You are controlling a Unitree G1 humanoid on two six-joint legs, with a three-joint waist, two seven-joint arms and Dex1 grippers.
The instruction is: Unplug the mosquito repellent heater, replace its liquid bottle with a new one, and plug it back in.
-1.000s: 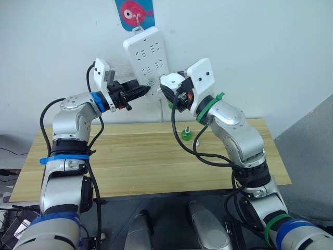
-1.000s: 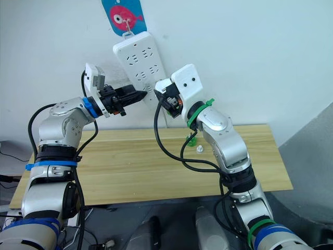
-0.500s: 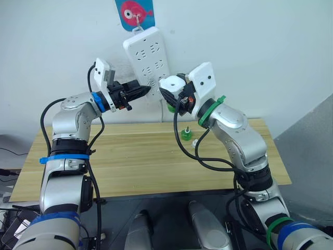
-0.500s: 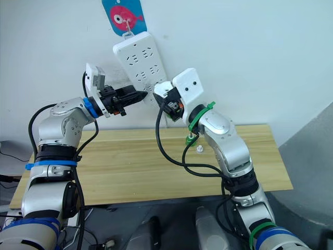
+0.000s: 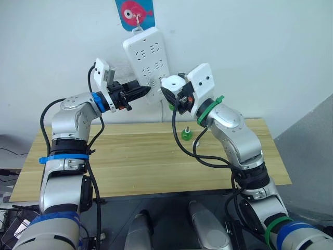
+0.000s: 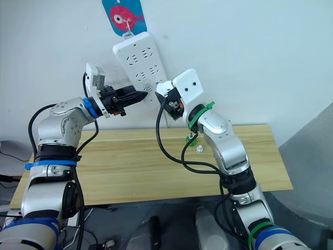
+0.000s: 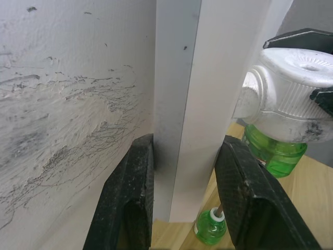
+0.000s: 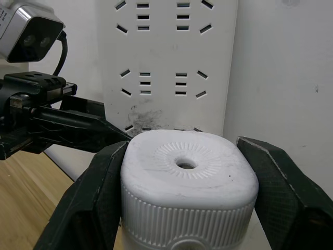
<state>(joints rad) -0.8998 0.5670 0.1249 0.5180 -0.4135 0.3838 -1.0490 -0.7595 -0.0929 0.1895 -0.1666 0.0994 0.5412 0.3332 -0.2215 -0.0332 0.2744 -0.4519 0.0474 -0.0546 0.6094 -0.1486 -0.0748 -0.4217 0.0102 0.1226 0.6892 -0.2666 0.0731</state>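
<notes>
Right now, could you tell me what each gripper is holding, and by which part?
The right gripper grips the small white rounded mosquito repellent heater by its sides. The left gripper clamps the long white power strip's lower end.

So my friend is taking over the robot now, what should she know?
Left claw: clamped on the power strip's lower edge, steadying it against the wall.
Right claw: shut on the heater, a green bottle screwed under it, right by the strip.
On the table: another green bottle and a small white cap.
Left: plug the heater in. Can't tell which bottle is new.
</notes>
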